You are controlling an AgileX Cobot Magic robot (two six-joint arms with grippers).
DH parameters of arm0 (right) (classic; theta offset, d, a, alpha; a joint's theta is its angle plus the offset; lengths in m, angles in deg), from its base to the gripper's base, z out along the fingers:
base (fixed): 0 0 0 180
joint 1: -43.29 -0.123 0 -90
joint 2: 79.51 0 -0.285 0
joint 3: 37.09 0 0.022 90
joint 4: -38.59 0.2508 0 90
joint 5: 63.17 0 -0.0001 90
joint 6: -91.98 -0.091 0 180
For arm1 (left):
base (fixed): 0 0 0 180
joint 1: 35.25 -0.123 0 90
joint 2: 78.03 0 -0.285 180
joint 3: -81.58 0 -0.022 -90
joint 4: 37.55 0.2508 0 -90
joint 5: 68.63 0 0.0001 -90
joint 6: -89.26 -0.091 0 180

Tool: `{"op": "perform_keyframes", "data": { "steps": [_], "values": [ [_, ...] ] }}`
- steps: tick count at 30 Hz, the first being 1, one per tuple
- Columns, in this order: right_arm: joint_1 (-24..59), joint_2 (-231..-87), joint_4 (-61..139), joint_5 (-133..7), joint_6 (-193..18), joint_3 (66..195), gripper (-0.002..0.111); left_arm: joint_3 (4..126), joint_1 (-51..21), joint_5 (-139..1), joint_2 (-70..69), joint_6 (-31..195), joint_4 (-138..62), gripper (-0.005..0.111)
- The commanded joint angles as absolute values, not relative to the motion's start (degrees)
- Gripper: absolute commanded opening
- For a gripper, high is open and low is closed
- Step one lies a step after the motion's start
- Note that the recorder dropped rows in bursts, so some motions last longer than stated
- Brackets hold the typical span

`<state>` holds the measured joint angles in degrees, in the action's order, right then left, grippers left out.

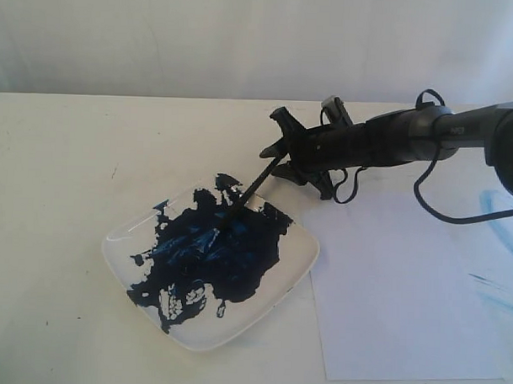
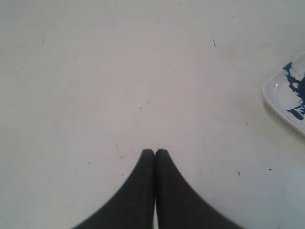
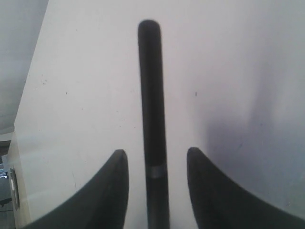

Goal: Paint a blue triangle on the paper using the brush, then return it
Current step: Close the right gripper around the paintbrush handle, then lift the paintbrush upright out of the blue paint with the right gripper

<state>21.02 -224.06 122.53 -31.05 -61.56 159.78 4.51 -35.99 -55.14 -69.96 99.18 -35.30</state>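
The brush (image 1: 250, 186) is thin and black. It slants with its tip in the dark-blue paint on the white square plate (image 1: 296, 261), its handle rising toward my right gripper (image 1: 274, 135). In the right wrist view the brush (image 3: 151, 95) runs between the fingers of the right gripper (image 3: 155, 152), which stands open with a gap on each side. The white paper (image 1: 405, 281) lies right of the plate. No blue triangle shows on it. My left gripper (image 2: 155, 151) is shut and empty over the bare table, near a corner of the plate (image 2: 281, 93).
Faint light-blue smears (image 1: 500, 209) mark the table just right of the paper. The right arm (image 1: 427, 130) and its cable (image 1: 433, 211) hang over the paper's back part. The white table (image 1: 62, 194) spreads left of the plate, with a wall behind it.
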Motion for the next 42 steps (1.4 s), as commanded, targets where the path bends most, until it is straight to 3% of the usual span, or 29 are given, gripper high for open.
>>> {"op": "perform_keyframes", "data": {
  "steps": [1,7,13,28,42],
  "values": [
    [21.08,-224.60,122.71,-30.28,-61.02,159.86,0.038,4.36,-35.76,-55.31,-70.25,99.60,-35.55,0.000],
    [21.08,-224.65,122.71,-30.31,-61.02,159.86,0.037,4.36,-35.76,-55.31,-70.25,99.60,-35.55,0.000],
    [21.08,-224.65,122.71,-30.31,-61.02,159.86,0.022,4.36,-35.76,-55.31,-70.25,99.60,-35.55,0.000],
    [21.08,-224.65,122.71,-30.43,-61.14,159.86,0.001,4.36,-35.76,-55.31,-70.25,99.60,-35.55,0.000],
    [21.08,-219.38,122.58,-33.70,-56.81,159.86,0.000,4.36,-35.76,-55.31,-70.25,99.60,-35.55,0.000]
  ]
}}
